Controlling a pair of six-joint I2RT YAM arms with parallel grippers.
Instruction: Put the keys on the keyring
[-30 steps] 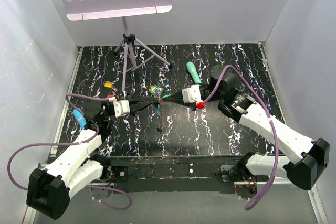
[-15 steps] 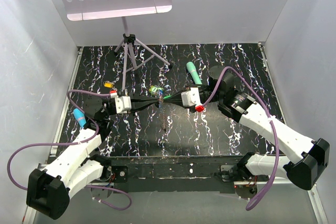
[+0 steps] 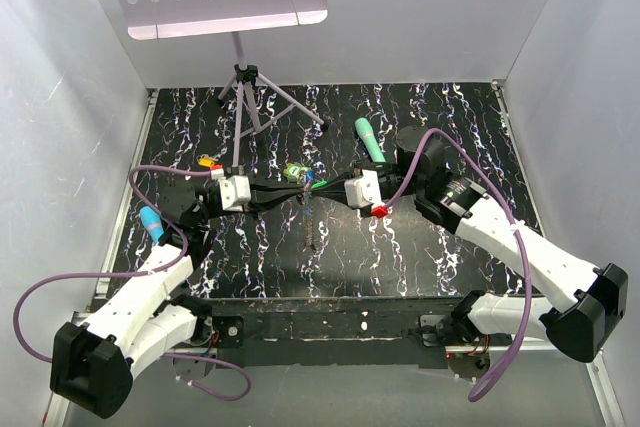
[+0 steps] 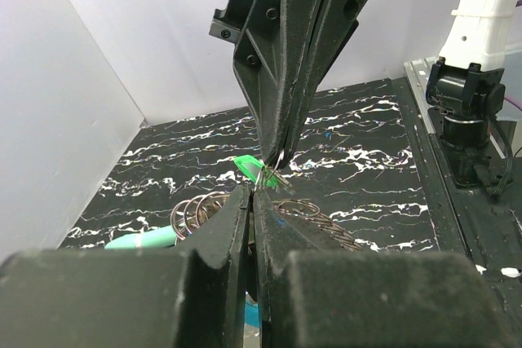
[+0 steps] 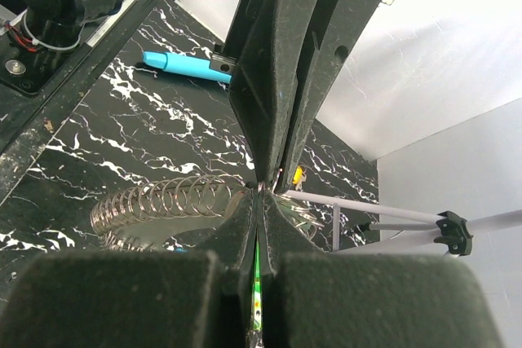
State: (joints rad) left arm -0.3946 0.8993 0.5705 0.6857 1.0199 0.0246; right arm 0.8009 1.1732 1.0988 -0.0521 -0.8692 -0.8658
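Observation:
My two grippers meet tip to tip above the middle of the table. The left gripper is shut on the keyring; a bit of its blue clasp shows between the jaws, and its grey chain hangs above the table. The right gripper is shut on the light green key, whose small metal ring touches the left fingertips. The yellow-orange key lies on the table at the far left.
A tripod stand with a perforated tray stands at the back. A teal stick lies behind the right arm. A small bright-green object sits just behind the grippers. Coiled metal rings hang below the jaws.
Both grippers have shifted slightly while staying tip to tip: the left wrist moved away from the near edge, the right wrist moved a little down. The chain still hangs between them.

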